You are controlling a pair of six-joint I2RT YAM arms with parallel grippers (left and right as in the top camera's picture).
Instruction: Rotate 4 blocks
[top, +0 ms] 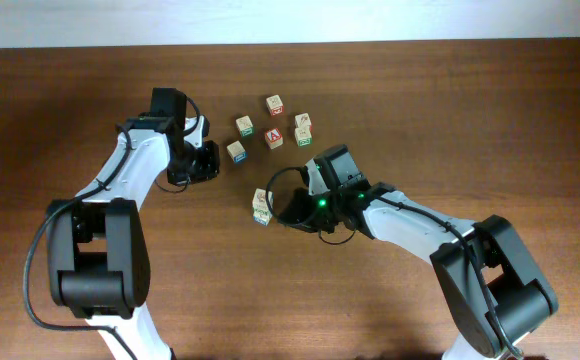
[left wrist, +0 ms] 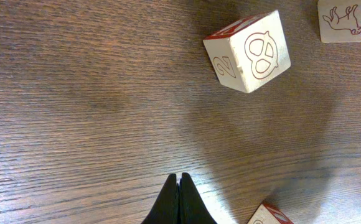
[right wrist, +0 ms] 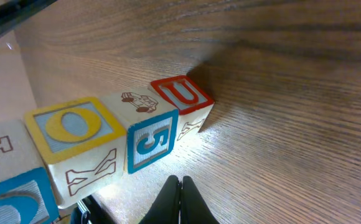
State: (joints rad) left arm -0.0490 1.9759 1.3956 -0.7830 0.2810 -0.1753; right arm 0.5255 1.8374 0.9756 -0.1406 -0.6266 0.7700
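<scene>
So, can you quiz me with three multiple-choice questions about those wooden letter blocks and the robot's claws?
1. The pale wooden cube numbered 5 sits: A) between the yellow-framed O cube and the red-framed U cube B) inside a claw C) far from every cube.
2. Its 5 face is coloured: A) green B) blue C) black.
3. The left claw is: A) wide open B) shut on a cube C) shut, empty.
Answers: 1 A, both neighbours flank it in a row; 2 B, blue frame and numeral; 3 C, its fingers meet with nothing between them.
</scene>
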